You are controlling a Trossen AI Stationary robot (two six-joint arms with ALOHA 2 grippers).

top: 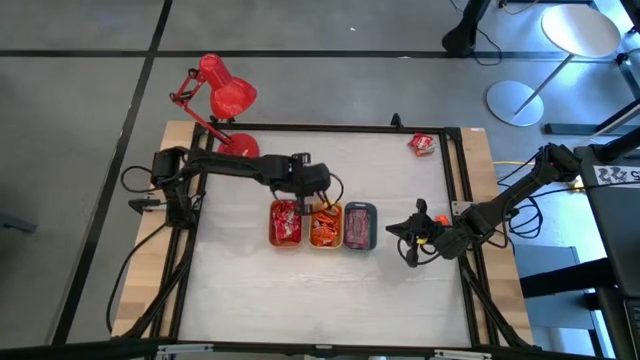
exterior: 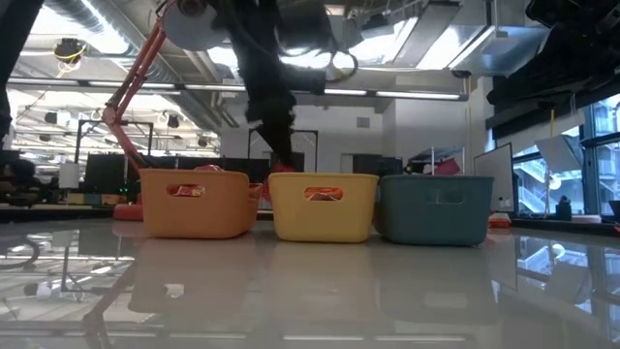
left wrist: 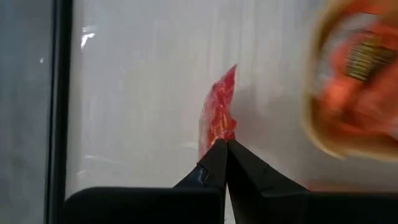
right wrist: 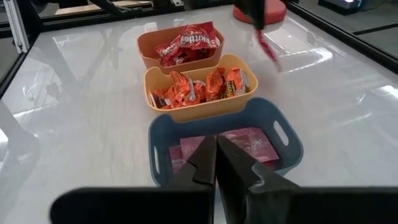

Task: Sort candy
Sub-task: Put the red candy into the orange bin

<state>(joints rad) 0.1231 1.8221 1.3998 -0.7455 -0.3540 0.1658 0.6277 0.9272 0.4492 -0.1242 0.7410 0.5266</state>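
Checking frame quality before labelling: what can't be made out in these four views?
- Left wrist view: orange tray blurred and cut by the edge; its contents unreadable. The red candy pinched by the left gripper shows no legible print.
- Low view: tray walls hide most of the candy; the grey tray shows none.
- High view: the stray red packet near the table's far right corner is too small to identify.
- Right wrist view: right gripper covers part of the grey tray's pink candy.

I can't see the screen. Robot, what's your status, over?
Left gripper shut on red candy, above trays. Right gripper shut, empty, waiting near grey tray. Nothing blocking.
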